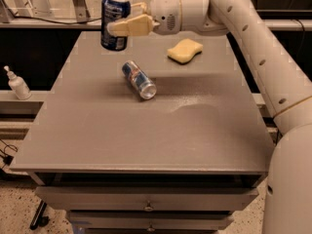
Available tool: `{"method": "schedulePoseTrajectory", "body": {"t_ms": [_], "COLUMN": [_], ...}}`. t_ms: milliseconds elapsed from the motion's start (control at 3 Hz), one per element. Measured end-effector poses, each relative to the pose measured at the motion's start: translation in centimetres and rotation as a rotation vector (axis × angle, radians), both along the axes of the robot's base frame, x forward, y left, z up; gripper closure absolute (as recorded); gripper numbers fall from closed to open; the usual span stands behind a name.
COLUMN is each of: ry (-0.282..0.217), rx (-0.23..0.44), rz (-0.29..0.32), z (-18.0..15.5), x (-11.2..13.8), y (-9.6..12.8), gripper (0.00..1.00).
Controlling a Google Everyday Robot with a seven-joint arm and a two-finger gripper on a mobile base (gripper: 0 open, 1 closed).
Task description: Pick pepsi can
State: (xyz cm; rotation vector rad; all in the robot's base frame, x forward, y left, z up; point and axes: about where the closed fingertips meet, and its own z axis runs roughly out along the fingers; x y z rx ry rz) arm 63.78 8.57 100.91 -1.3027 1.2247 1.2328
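Two drink cans, one sponge and one pump bottle are on record, with one robot arm.

1. Pepsi can point(115, 22): dark blue with a silver top rim. It is upright and held in the air, clear of the tabletop point(146, 135), over the far left corner. A tan finger crosses its near face about mid-height, and the second finger shows at its far side near the rim, so the can sits between the two.
2. Gripper point(121, 19): at the upper left of the view, reaching in from the right. Its fingers point(130, 26) are clamped on the pepsi can.
3. Arm point(253, 48): white and jointed, running from the lower right edge up and across to the gripper.
4. Slim can point(139, 79): blue and silver with red marks. It lies on its side on the tabletop, silver end toward the camera, below and just right of the held can and not touching it.
5. Sponge point(185, 50): yellow, lying flat on the far part of the tabletop under the wrist, well apart from both cans.
6. Pump bottle point(18, 84): white, standing on a ledge left of the table.
7. Drawers point(146, 199): closed, below the tabletop's front edge.
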Motion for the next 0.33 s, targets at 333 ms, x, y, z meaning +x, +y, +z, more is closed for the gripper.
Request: {"method": "schedulePoseTrajectory", "body": {"t_ms": [333], "ry": [0.0], "rx": [-0.008], "rz": [0.026], "z": [-0.2], "x": [-0.62], "y": [0.2], "gripper": [1.0]}}
